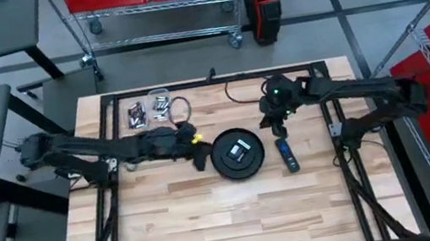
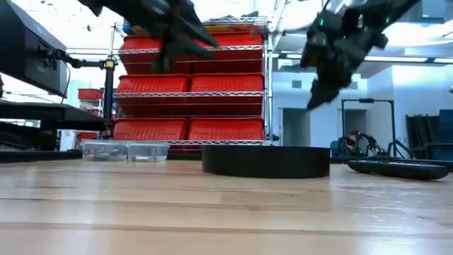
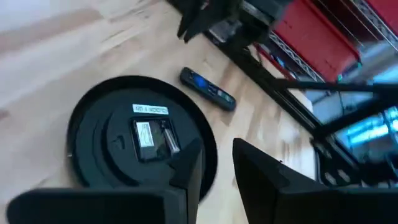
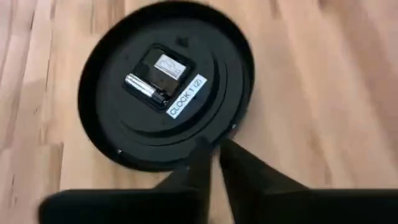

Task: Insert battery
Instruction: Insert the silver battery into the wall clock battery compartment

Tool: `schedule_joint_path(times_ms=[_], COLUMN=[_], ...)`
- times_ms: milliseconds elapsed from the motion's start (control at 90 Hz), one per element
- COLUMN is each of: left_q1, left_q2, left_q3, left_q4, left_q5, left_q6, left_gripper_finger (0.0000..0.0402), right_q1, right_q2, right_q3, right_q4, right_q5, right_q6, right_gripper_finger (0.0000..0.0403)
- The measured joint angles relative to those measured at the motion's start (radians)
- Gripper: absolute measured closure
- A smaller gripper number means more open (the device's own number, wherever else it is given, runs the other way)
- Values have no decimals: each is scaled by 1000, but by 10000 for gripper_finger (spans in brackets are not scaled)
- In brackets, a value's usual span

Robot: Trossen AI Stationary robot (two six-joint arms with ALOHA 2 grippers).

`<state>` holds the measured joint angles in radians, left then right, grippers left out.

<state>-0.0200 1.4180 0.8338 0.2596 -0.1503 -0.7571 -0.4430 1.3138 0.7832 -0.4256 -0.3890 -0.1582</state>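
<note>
Right gripper [image 4: 211, 158] is hovering, fingers nearly together and empty — you're seeing a battery [image 4: 144, 86] already sitting in the clock [image 4: 168, 93] at frame centre; left gripper [image 3: 217, 168] is waiting, narrowly parted.

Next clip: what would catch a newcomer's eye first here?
The round black clock lying face down mid-table, a battery seated in its back. Both hands hover above it: the left hand beside its left edge, the right hand near its right edge.
</note>
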Motion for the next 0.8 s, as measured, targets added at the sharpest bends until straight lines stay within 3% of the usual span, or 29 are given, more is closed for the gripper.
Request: schedule_joint_path(times_ms=[333,500,711,800], left_q1=[-14,-49,-113,-129], left_q2=[307,378,387,379], left_q3=[191,273,361,379], left_q4=[-35,-94,-401,-453], left_q5=[18,9,-82,-118], left_q6=[-78,-54,-56,-55], left_gripper_finger=[373,399,401,401], right_q1=[10,16,25,29], right_q2=[241,256,222,196], right_q3=[-4,-3,34,59], right_q4=[118,131,80,83], right_q5=[-3,-16,1,1], right_q6=[1,9,59,95], right_gripper_finger=[401,402,402,403])
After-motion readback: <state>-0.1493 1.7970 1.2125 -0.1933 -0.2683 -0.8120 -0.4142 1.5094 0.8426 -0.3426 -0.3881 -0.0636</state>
